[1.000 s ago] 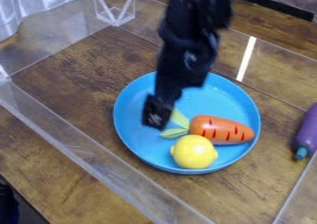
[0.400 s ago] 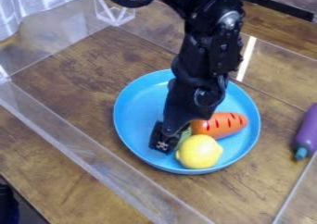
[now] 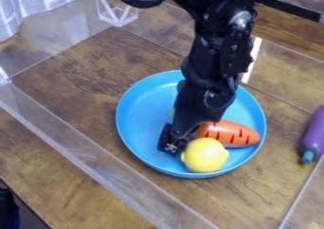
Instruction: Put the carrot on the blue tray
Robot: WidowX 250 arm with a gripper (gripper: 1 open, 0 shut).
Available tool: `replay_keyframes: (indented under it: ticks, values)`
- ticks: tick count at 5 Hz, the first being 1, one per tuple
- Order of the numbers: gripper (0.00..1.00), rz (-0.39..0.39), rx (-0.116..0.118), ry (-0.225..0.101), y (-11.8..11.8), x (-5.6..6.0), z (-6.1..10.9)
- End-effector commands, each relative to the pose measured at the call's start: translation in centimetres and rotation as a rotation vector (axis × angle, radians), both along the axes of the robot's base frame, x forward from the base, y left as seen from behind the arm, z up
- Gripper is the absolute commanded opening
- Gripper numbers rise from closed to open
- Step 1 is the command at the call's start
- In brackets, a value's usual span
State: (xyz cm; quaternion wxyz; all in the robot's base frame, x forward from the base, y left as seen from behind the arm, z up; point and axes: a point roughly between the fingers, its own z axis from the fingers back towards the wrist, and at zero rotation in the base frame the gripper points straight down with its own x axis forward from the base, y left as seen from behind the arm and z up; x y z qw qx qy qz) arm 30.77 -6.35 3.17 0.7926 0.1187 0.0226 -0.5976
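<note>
- A round, bright blue plastic tray (image 3: 136, 110) with a shallow raised rim sits on the brown wooden table (image 3: 70, 86).
- The small orange toy carrot (image 3: 237, 134), marked with dark grooves, lies inside the tray, toward the rim at the right of the view. Its narrow end points to that rim; its thick end lies toward the middle of the tray, partly hidden behind the claw.
- A round yellow toy lemon (image 3: 206, 155) is also in the tray, between the carrot and the rim nearest the bottom of the view. It is just beside the carrot; whether the two touch is hard to tell.
- The black robot claw (image 3: 200, 119) reaches down from the top of the view over the tray, its fingers spread wide open. One fingertip is low, near the lemon and the carrot's thick end. Nothing can be seen gripped; whether a finger touches the carrot cannot be told.
- A purple toy resembling an eggplant (image 3: 315, 133), with a blue-green tip, lies outside the tray, by the right edge of the view.
- A clear plastic strip (image 3: 95, 157) runs slantwise from the left edge of the view to the bottom, passing the tray on its lower left.
</note>
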Motion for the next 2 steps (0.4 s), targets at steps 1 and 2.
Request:
replay_keyframes:
  ticks: [1, 2]
  values:
    - [0.00, 0.016, -0.018, -0.039, 0.18, 1.49, 0.71]
    - [0.00, 0.016, -0.010, -0.034, 0.39, 1.85, 0.89]
